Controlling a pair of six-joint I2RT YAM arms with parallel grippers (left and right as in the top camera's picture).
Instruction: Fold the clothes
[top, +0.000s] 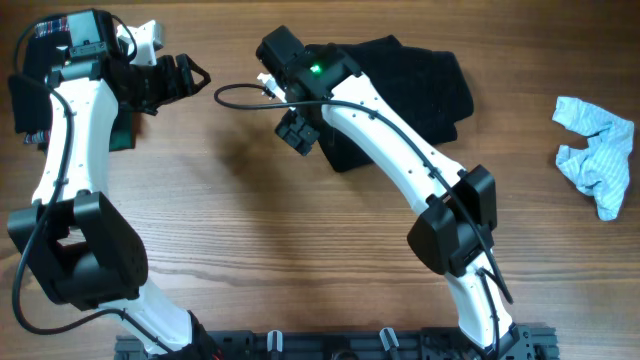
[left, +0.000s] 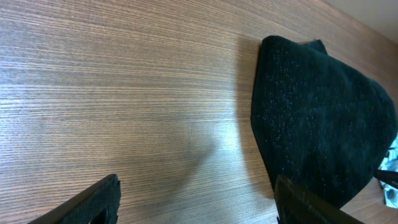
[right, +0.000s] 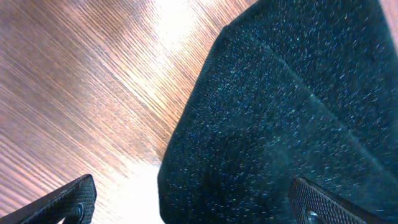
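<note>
Since everything here hangs off where the fingers are, I'll start at the far left: a stack of folded clothes, black, plaid and green, sits behind the left gripper (top: 193, 76), back under that arm's wrist and well away from the fingertips. The left gripper's fingers (left: 93, 202) are spread apart and holding nothing, with just bare wooden table (left: 124, 93) in the gap between them. In the left wrist view, the clothes (left: 323, 118), one big black fuzzy knit piece, lie ahead of the fingers and off toward the right-hand one. That finger's tip overlaps the cloth's near edge in the picture, but I can't tell if it actually touches. Moving over, the right gripper (top: 298, 133) hovers at the left edge of the black knit in the overhead view, pointing down. Its fingers (right: 68, 202) are wide apart too, released, nothing pinched. One finger is over bare wood, the other is over the fuzzy cloth, and a rounded edge of the cloth runs between them. Most of the garment spreads out beyond those fingers in a rumpled heap on the table, and the right arm crosses over part of it. Way past all that, well apart from both sets of fingers, a small light blue cloth (top: 597, 150) is crumpled near the table's right edge.
</note>
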